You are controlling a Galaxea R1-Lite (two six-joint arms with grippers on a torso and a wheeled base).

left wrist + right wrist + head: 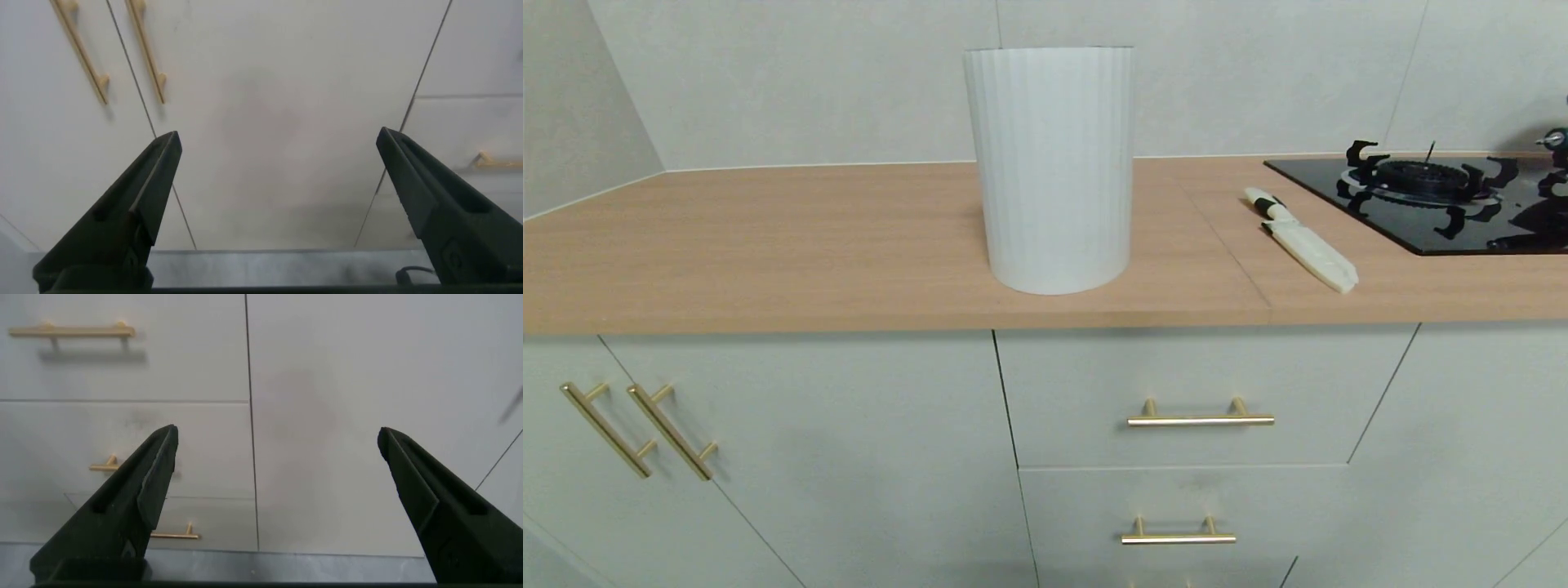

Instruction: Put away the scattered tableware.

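Wooden counter (768, 245) is running wall to wall ahead of you, with pale cabinets (849, 457) below. Near its front edge a tall white ribbed holder (1052, 163) is standing upright; it is probably light and stiff, so a nudge could be tipping it. The knife (1303, 241) is lying flat to its right, just beside the hob (1462, 204). It looks light, rigid, smooth and low, so you are best pinching across the dark-banded handle, not the pale blade. Your left gripper (278, 137) and right gripper (278, 431) are facing the cabinets, fingers spread wide, holding nothing.
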